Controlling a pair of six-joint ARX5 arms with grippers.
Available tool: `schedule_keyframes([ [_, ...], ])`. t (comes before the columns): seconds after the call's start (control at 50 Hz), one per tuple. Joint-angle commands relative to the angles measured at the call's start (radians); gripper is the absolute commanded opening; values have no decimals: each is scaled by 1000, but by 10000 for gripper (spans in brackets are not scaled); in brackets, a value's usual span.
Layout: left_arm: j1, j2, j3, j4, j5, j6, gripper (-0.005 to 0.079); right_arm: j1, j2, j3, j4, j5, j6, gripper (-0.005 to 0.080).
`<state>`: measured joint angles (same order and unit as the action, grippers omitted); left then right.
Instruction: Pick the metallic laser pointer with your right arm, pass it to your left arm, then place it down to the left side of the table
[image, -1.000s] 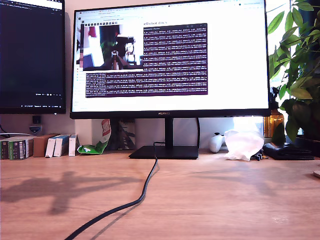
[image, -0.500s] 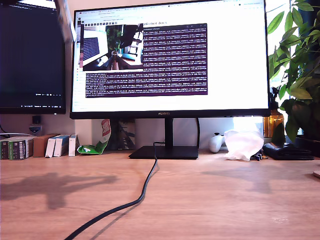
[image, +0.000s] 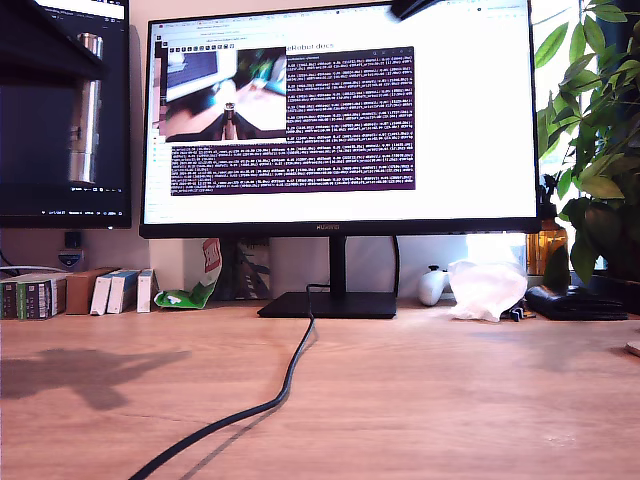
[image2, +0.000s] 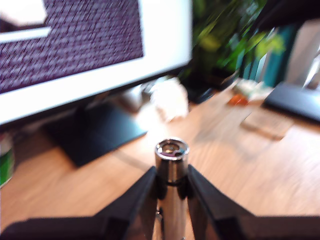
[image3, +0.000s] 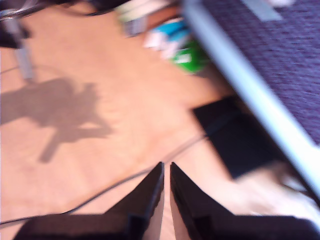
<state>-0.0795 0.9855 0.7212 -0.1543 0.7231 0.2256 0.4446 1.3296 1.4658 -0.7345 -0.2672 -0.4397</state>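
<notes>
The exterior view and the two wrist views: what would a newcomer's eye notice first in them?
The big lit monitor fills the middle of the exterior view, a black cable running from its stand over the table. At that view's upper left, the metallic laser pointer hangs upright in the air, clamped by my first gripper. My second gripper holds nothing, its tips nearly touching.

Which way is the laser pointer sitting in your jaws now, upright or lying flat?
Upright. The metallic laser pointer hangs vertically, high at the exterior view's left, above the table. My first gripper clamps its shaft.
</notes>
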Motion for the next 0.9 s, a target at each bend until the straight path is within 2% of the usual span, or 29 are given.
schedule_keyframes([
  [0.0,3,4,3,-27,-26,18,-22,-13,-35,-13,3,26,22,-13],
  [0.14,3,21,3,-89,-75,19,-22,-25,-71,-30,-12,79,24,-13],
  [0.34,3,106,28,-148,-93,19,-22,-26,-167,-150,-9,138,21,-13],
  [0.72,3,379,289,-454,-130,19,-22,-26,-462,-466,97,253,47,-13],
  [0.88,6,511,382,-568,-128,19,-22,-26,-558,-559,94,259,47,-13],
])
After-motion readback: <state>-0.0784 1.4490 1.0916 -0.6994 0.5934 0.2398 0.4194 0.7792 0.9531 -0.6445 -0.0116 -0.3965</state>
